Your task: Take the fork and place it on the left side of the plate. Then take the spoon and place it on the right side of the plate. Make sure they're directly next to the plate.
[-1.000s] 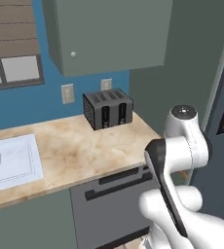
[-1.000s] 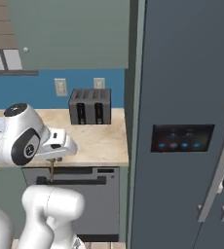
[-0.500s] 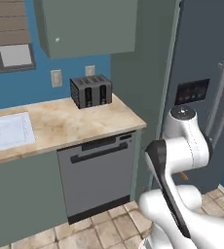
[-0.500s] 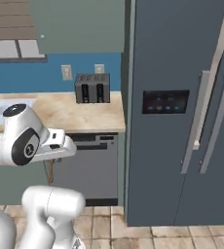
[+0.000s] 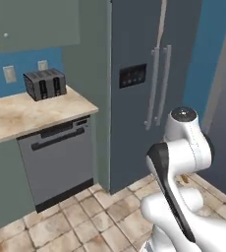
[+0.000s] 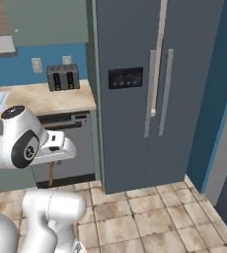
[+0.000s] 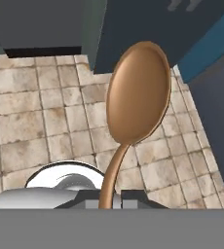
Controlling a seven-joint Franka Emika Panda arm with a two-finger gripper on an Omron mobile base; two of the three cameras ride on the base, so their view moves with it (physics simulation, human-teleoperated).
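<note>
The end effector (image 7: 104, 202) at the bottom centre is clamped on a brown spoon (image 7: 136, 95), bowl rising mid-frame over the tiled floor (image 7: 31, 126). A black toaster (image 5: 45, 83) sits on the bench (image 5: 31, 112), upper left.

Even, bright rendered light; soft shadows; slight blur.

Arm folded compactly above the base, elbow raised, forearm angled downward. Gripper (image 7: 104, 203) pointing down toward the floor, its fingers (image 7: 129, 197) closed tight on the handle of the spoon (image 7: 136, 92).
</note>
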